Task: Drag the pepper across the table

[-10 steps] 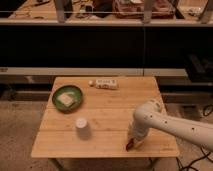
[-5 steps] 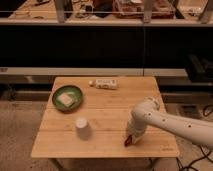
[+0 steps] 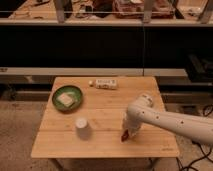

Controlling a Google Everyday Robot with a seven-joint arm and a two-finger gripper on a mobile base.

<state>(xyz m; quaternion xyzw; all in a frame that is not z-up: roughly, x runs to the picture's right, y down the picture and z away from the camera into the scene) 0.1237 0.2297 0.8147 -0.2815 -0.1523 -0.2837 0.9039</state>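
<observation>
I see the end effector (image 3: 128, 131) low on the counter (image 3: 105, 111), at about 5 o'clock, just at the red pepper (image 3: 124, 136). Whether it is open or closed, I cannot tell. A white cup (image 3: 82, 128) stands at 7 o'clock, a green bowl (image 3: 67, 97) at 10, a packet (image 3: 106, 83) at 12.

— Where does the one view look from?
— From high up in front of the tabletop (image 3: 107, 112), tilted down, facing the dark shelving (image 3: 100, 45) behind it.
— How near?
— Far enough back to take in the whole top; the pincer (image 3: 126, 134) sits low, right of centre, near the front edge.
</observation>
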